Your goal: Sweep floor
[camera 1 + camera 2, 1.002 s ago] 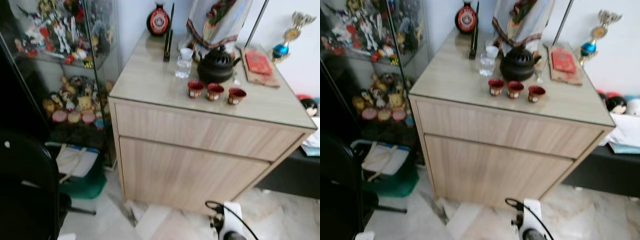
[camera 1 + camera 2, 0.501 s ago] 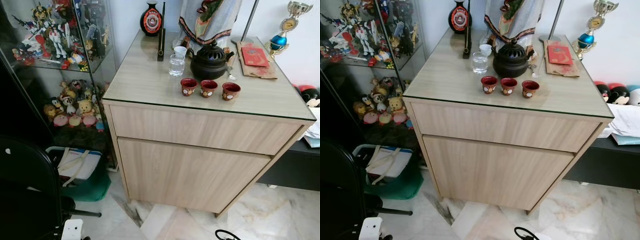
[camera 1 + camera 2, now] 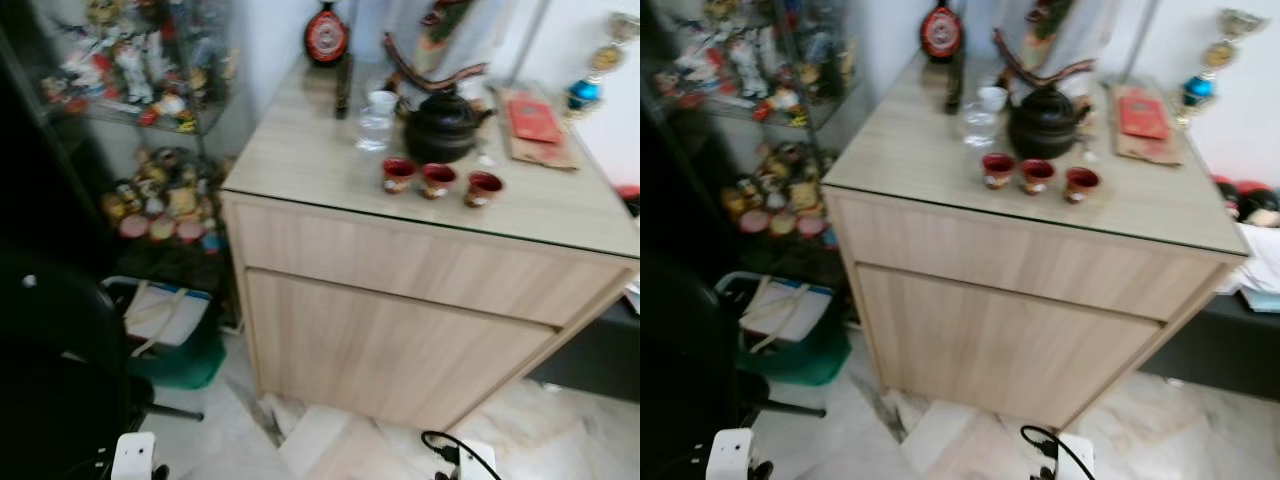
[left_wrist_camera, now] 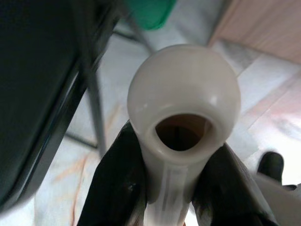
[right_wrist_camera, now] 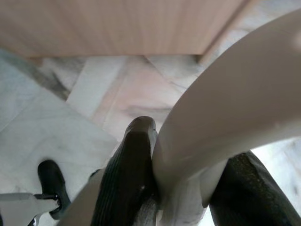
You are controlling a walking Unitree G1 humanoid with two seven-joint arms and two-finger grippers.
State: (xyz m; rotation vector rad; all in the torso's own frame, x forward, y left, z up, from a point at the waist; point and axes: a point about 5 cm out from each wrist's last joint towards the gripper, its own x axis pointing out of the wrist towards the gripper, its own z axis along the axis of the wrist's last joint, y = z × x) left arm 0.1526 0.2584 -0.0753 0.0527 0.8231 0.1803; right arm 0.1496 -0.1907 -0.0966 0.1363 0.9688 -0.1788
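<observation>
Down low, each gripper clamps its own cream-coloured handle, probably that of a broom or mop, though its working end is out of sight. The left gripper (image 4: 164,188) has its black fingers (image 4: 117,188) pressed on either side of its handle's rounded, hollow tip (image 4: 183,117). The right gripper (image 5: 188,188) squeezes a curved cream bar (image 5: 235,108) over the marble floor (image 5: 56,117). Ahead stands a light wooden cabinet (image 3: 400,300) carrying a black teapot (image 3: 440,125) and three red cups (image 3: 437,180) (the head views are blurred). Left of it, a glass display case (image 3: 150,120) holds figurines, with a green bag (image 3: 180,345) on the floor and a black chair (image 3: 50,380) nearer.
</observation>
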